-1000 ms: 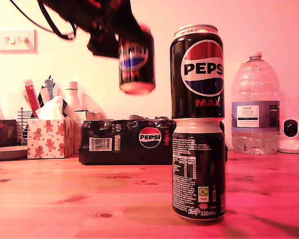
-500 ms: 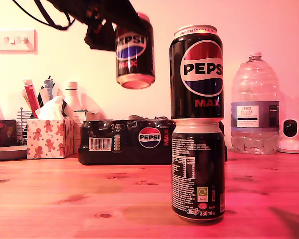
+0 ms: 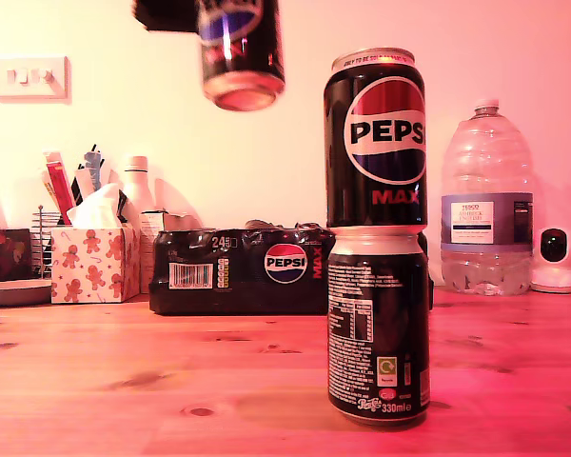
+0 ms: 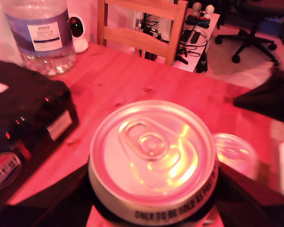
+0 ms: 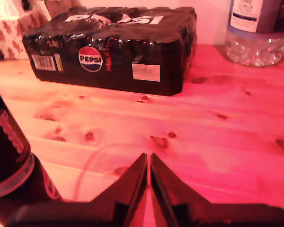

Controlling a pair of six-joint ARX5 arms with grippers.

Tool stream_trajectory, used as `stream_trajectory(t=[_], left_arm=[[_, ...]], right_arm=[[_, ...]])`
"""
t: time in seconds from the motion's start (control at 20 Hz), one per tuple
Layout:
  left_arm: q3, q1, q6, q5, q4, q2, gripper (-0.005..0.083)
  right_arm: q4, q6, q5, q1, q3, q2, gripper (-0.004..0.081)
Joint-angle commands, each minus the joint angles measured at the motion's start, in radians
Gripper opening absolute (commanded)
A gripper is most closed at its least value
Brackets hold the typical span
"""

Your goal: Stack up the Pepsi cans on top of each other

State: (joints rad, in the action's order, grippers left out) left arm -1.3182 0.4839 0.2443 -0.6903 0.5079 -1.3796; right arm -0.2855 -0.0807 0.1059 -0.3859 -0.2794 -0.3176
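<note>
— Pepsi cans: three. Two stand stacked [image 3: 378, 233] on the wooden table [image 3: 124, 381]; the third can [image 3: 241, 52] hangs high toward the exterior view's left.
— Who holds it?
— My first gripper [image 4: 151, 208], clamped round it; only its wrist view shows the silver top [image 4: 152, 151].
— And the other?
— My second gripper [image 5: 148, 163], jaws closed and empty, seen only in its own view.

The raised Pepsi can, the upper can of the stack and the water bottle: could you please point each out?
Raised Pepsi can [image 3: 242, 57]: exterior view, its black side.
Upper stacked can [image 3: 381, 138]: exterior view, its logo.
Water bottle [image 3: 487, 214]: exterior view, its label.
</note>
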Motion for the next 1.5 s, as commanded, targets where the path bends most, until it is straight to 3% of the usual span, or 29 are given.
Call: stream_trajectory(t=[0.0, 0.5, 0.8, 1.2, 1.45], left_arm=[[0.002, 0.021, -0.011, -0.017, -0.025, 0.048, 0.0442], [0.002, 0.108, -0.013, -0.159, -0.022, 0.092, 0.0442], [0.001, 0.149, -0.013, -0.160, -0.054, 0.093, 0.0443], [0.000, 0.150, -0.072, -0.157, -0.143, 0.106, 0.0443], [0.000, 0.196, -0.055, -0.056, -0.174, 0.106, 0.0443]], right_arm=[[-0.014, -0.005, 0.001, 0.002, 0.005, 0.002, 0.0002], [-0.193, -0.005, 0.001, 0.002, 0.005, 0.002, 0.0002], [-0.262, -0.005, 0.001, 0.002, 0.005, 0.002, 0.0002], [-0.266, -0.005, 0.001, 0.002, 0.005, 0.002, 0.0002], [-0.266, -0.005, 0.001, 0.002, 0.005, 0.002, 0.0002]])
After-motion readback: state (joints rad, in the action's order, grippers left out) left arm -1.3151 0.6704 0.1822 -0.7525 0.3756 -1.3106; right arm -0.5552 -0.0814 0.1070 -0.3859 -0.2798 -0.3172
